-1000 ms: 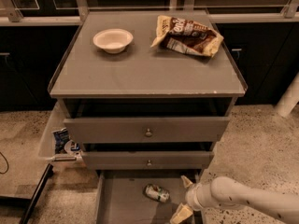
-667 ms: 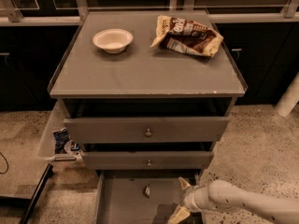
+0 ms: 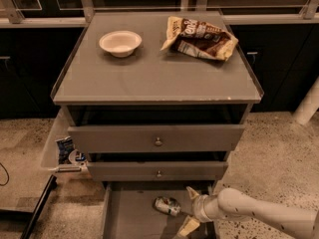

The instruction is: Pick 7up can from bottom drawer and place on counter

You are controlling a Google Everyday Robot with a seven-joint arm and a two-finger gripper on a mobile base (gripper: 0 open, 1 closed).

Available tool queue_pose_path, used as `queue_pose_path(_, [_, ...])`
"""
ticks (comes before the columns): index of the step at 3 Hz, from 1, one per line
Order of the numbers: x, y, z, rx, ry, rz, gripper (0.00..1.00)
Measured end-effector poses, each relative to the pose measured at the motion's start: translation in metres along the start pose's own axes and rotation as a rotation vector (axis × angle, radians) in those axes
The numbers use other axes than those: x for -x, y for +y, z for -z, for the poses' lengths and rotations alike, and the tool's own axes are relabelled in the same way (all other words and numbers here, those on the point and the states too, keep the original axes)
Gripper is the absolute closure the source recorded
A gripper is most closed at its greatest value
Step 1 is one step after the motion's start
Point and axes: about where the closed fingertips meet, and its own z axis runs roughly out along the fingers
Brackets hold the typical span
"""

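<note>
The 7up can [image 3: 167, 205] lies on its side on the floor of the open bottom drawer [image 3: 129, 218], near the back, under the middle drawer. My gripper [image 3: 189, 209] reaches into the drawer from the right on a white arm [image 3: 259, 218]. It is open, with one finger [image 3: 192, 192] toward the back and the other toward the front. The can lies just left of the fingertips; I cannot tell whether they touch. The counter [image 3: 149, 78] is the grey top of the cabinet above.
On the counter stand a white bowl [image 3: 120, 43] at the back left and a brown and cream snack bag [image 3: 199, 38] at the back right. Two knobbed drawers [image 3: 157, 139] stand slightly open above the bottom one. A clear bin [image 3: 67, 151] hangs at the cabinet's left.
My gripper has moved a little to the left, closer to the can. The can lies in the same spot.
</note>
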Motion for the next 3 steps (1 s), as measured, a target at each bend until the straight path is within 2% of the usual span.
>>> queue_pose_path(1, [-0.008,0.001,-0.016,-0.006,0.000,-0.021,0.00])
queue_pose_path(2, [-0.021,-0.007,-0.046,-0.030,-0.012,-0.016,0.00])
queue_pose_path(3, [-0.031,-0.018,-0.072,-0.060,-0.032,0.032,0.00])
